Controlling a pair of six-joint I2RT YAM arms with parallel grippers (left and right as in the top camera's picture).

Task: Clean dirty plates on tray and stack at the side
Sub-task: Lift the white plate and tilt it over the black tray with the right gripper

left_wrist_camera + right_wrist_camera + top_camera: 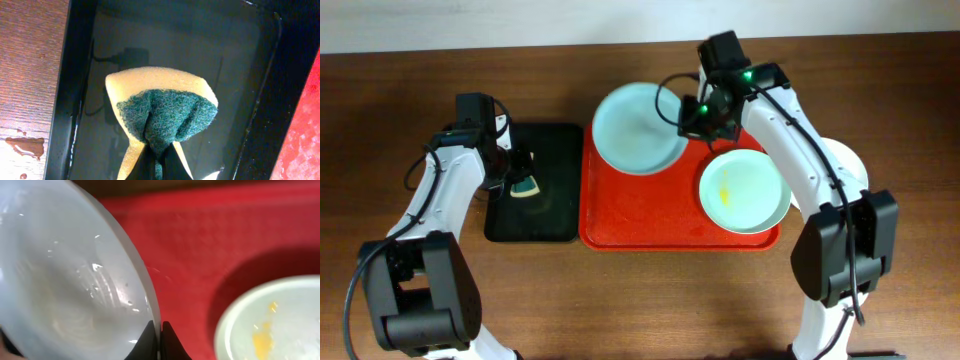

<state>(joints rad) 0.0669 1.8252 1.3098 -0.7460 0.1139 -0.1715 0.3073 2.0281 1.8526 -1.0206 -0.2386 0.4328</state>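
Note:
A pale blue plate (636, 128) sits over the back left corner of the red tray (650, 215). My right gripper (696, 118) is shut on its right rim. In the right wrist view the fingertips (152, 332) pinch the rim of this wet plate (70, 275) from both sides. A pale green plate (744, 190) with a yellow smear lies at the tray's right; its smear also shows on the green plate (280, 325) in the right wrist view. A white plate (852, 165) rests on the table right of the tray. My left gripper (160, 162) is shut on a yellow-and-green sponge (162, 107).
A black tray (555, 215) stands left of the red tray, and the sponge (525, 186) hangs over it. Its wet floor (210, 60) shows in the left wrist view. Water drops lie on the wooden table (27, 145) beside it.

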